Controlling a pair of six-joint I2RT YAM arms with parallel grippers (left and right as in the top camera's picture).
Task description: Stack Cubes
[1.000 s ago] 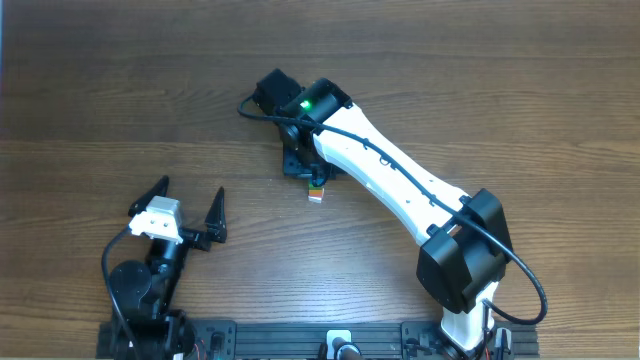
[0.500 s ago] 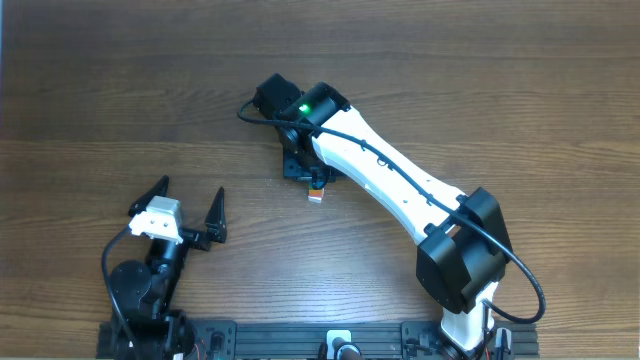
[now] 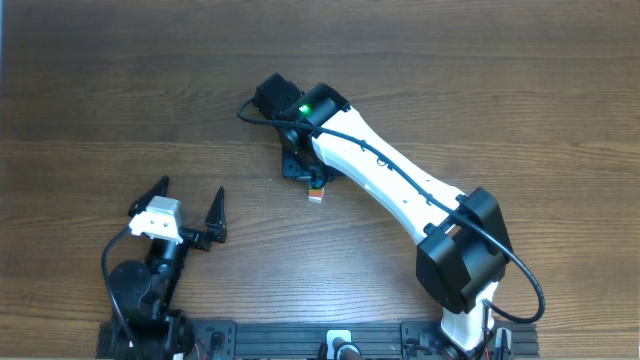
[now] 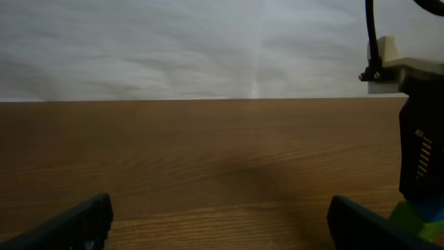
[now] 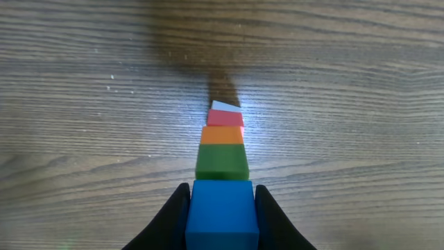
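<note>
We see the right gripper point(image 5: 222, 201) clamped on the blue cube point(image 5: 222, 221), squarely above the green cube point(image 5: 222, 162), so a gentle release comes next, while the left gripper point(image 3: 192, 190) sits spread well away from it.

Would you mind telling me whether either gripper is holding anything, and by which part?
The right gripper holds the blue cube by its two opposite side faces, above the green cube. The left gripper is open and empty.

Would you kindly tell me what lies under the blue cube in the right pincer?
Under the blue cube are a green cube, an orange cube, a red cube and a white cube, stacked on the table. Whether blue rests on green is covered.
</note>
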